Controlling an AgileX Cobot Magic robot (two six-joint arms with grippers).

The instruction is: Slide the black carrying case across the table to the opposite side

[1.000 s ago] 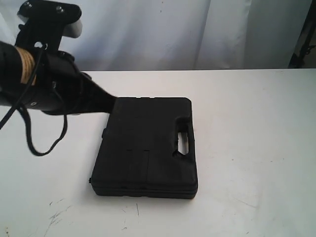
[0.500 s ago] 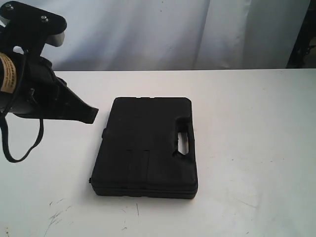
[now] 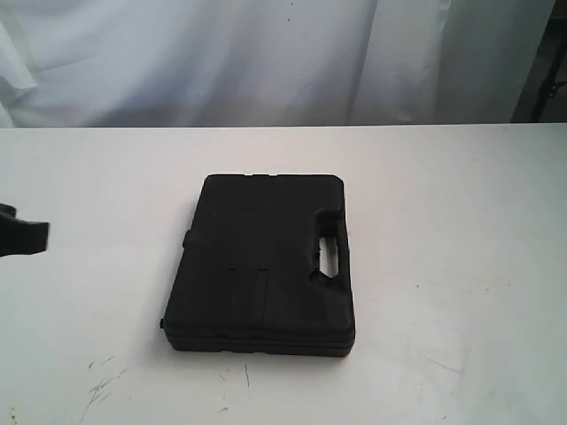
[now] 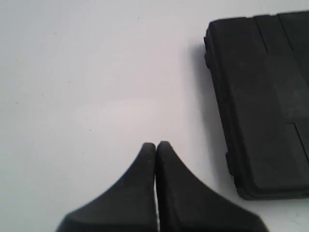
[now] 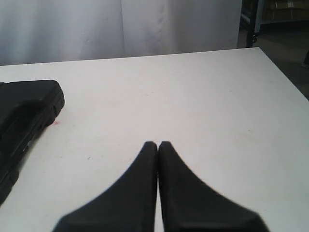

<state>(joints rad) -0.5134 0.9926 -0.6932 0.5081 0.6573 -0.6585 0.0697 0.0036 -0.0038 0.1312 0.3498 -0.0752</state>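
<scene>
The case (image 3: 261, 266) lies flat on the table (image 3: 443, 221), lid up, near the middle of the tabletop and slightly left of centre in the exterior view. Its handle slot (image 3: 332, 252) runs along the right-hand edge, toward the far corner. Nothing touches the case.

Exterior view: this is the only view that shows the whole case outline and the handle slot. It also shows dark scuff marks (image 3: 102, 385) on the near left part of the table and a white curtain (image 3: 266, 62) behind the far edge. Of the arms, only a dark tip of the left gripper (image 3: 22, 237) shows, at the left border, well apart from the case.

Left wrist view: the left gripper's fingers (image 4: 140, 183) are pressed together tip to tip, holding nothing, above bare table. The case's side shows here in close detail: a stepped rim and ribbed lid panels, details the exterior view shows only faintly. The case sits beside the fingertips with clear white surface between.

Right wrist view: the right gripper (image 5: 158, 143), which appears in this view only, has its fingers together and empty, over bare table. One rounded corner of the case shows, apart from the fingertips. A tiny red spot (image 5: 55, 123) lies just beside that corner; no other view resolves it. This view alone shows the table's side edge and dark floor beyond.
</scene>
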